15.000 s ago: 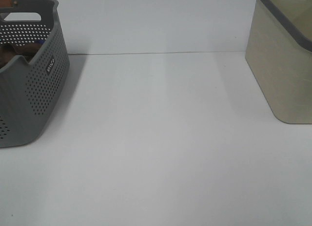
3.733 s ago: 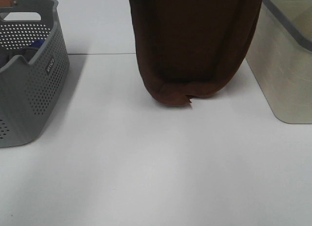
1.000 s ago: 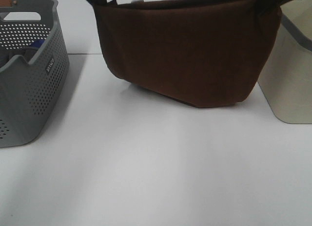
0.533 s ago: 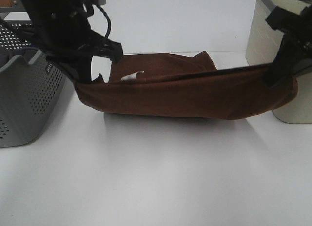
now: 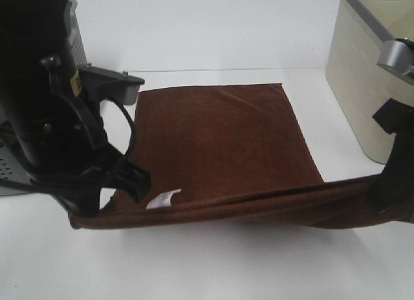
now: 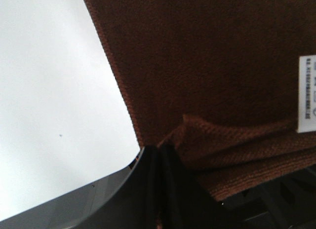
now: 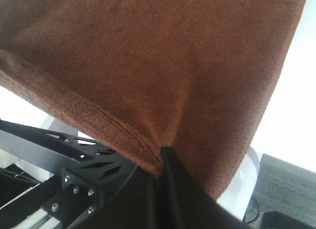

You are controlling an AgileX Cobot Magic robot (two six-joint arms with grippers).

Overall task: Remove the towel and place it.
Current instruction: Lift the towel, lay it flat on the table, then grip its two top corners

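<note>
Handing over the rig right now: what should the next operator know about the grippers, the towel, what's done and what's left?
Left gripper: jaws shut on the towel's near left corner, beside the white tag.
Right gripper: jaws shut on the near right corner.
Towel: far part lies flat on the table, left of the beige bin; the near edge is held up between the grippers.
Done: towel out and mostly laid down.
Left: lower the near edge, open both jaws, back away.
</note>
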